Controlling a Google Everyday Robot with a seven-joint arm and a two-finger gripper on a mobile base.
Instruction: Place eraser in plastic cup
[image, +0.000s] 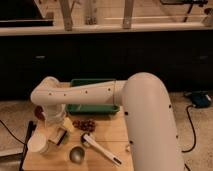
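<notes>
You have one small cream-white round plastic cup (38, 143) on the light wooden table (107, 131), near its front left corner. It stands upright, so its long axis is vertical and its open mouth points up.

Just beside it, up and to the right, hangs the single gripper (56, 133) of the white robot arm (145, 115). The gripper is well above the table, and you cannot tell from this view whether it is open, closed or gripping something.

One pale yellow block (67, 124) lies on the table below the gripper and to its right. It is perhaps the eraser, but the view is too poor to be sure, and its direction cannot be read.

Further right there is one cluster of dark red round pieces (85, 123). In front of it lie one shiny grey metal round cup (76, 154), mouth up, and one white long-handled scoop (101, 151) with its handle running toward the front right. At the back of the table sits one green rectangular tray (92, 95), its long side going left to right, partly behind the arm.
</notes>
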